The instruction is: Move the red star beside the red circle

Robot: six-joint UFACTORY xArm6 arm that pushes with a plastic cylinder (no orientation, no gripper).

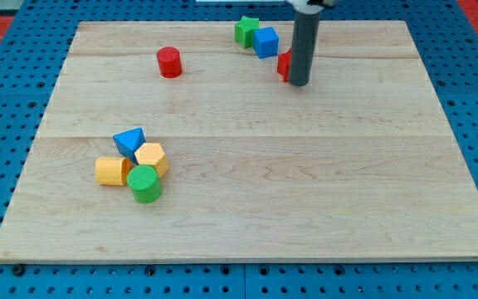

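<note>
The red circle (pixel 169 62) is a short red cylinder standing at the view's upper left of the wooden board. The red star (pixel 283 65) is mostly hidden behind my dark rod; only a red sliver shows at the rod's left side. My tip (pixel 298 82) rests on the board right against the red star, on its right and slightly in front of it. The star lies well to the right of the red circle, with bare board between them.
A green block (pixel 246 30) and a blue cube (pixel 265 41) sit touching just up-left of the red star. A cluster lies at lower left: blue triangle (pixel 129 140), yellow hexagon (pixel 151 157), yellow block (pixel 110 170), green cylinder (pixel 144 183). The board (pixel 305 191) sits on blue pegboard.
</note>
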